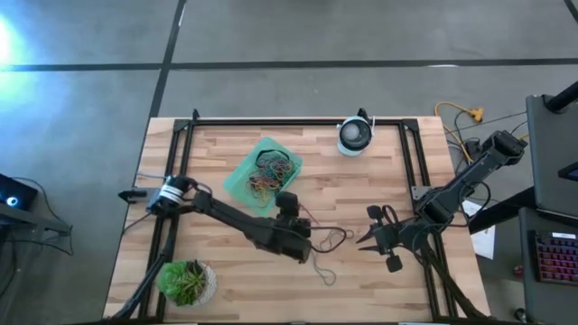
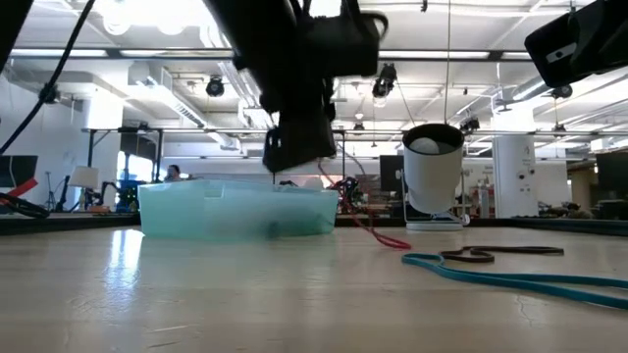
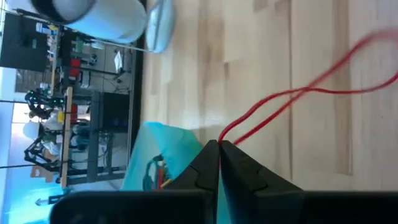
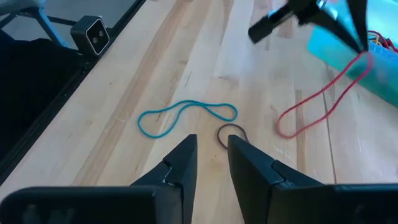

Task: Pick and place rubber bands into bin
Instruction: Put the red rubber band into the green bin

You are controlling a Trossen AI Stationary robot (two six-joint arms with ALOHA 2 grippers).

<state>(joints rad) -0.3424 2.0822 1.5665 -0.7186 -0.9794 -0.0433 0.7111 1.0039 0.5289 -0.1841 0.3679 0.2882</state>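
Two loose bands, teal (image 4: pixel 186 117) & brown (image 4: pixel 231 135), by right end effector (image 4: pixel 211 158).

Surface: wooden table (image 1: pixel 361 190) of pale butcher-block planks, framed by a black rail, filling the middle of the high view.
Upper middle: teal bin (image 1: pixel 262 171) lying on the wood at a slant, with a tangle of rubber bands (image 1: pixel 271 171) inside.
Top edge, right of centre: white-and-black round device (image 1: pixel 355 135).
Lower left corner: round pot with a green plant (image 1: pixel 187 282).
Centre, low: red band (image 4: pixel 317 102) trailing over the planks; one end is lifted off the wood.
Lower middle: blue band (image 4: pixel 183 117) lying flat, a small dark band (image 4: pixel 231 135) just beside it.
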